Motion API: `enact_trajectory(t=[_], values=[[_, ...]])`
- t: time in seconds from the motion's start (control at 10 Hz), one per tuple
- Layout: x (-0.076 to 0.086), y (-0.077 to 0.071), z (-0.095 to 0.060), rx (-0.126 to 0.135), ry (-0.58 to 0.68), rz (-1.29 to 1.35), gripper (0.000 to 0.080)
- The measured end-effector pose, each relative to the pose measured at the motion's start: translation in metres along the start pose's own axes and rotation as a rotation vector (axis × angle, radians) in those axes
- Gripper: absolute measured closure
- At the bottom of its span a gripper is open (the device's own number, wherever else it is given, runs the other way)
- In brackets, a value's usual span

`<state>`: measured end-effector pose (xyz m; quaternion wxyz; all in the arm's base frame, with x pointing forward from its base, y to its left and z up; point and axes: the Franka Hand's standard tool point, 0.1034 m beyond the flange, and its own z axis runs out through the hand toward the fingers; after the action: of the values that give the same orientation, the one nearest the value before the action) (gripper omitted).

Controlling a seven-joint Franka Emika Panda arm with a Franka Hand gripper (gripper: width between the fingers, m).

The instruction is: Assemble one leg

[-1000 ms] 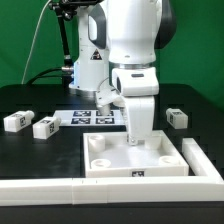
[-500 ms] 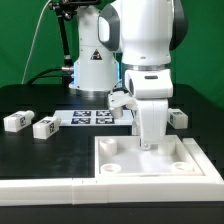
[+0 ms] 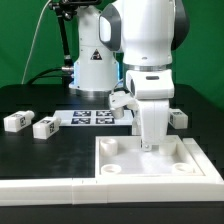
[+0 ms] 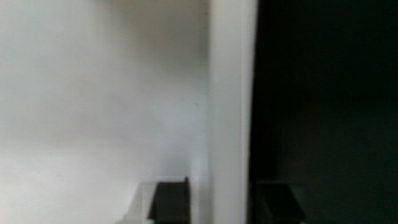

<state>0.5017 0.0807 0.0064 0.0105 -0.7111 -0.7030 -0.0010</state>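
Three legs show in the exterior view, small white blocks with marker tags. Two legs (image 3: 14,121) (image 3: 45,127) lie at the left and one leg (image 3: 176,117) lies at the right behind the arm. My gripper (image 3: 150,146) points straight down at the back edge of the large white square panel (image 3: 135,165) with round corner sockets. In the wrist view the two dark fingers (image 4: 169,203) stand on either side of the panel's edge (image 4: 228,120), with my gripper (image 4: 226,203) shut on that edge. No leg is in the gripper.
The marker board (image 3: 92,118) lies flat behind the panel, left of the arm. A long white rail (image 3: 45,190) runs along the table's front and meets the panel's front edge. The robot base (image 3: 95,65) stands at the back.
Over the last second my gripper moved toward the exterior view's right and the white panel slid right with it. Both have held still for the last half second.
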Motion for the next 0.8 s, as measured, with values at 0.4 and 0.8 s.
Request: enact_trajectory(t=[0.4, 0.8], values=[[-0.0002, 0.0000, 0.0000, 0.000, 0.000, 0.000, 0.0203], [-0.0003, 0.0000, 0.0000, 0.000, 0.000, 0.001, 0.0153]])
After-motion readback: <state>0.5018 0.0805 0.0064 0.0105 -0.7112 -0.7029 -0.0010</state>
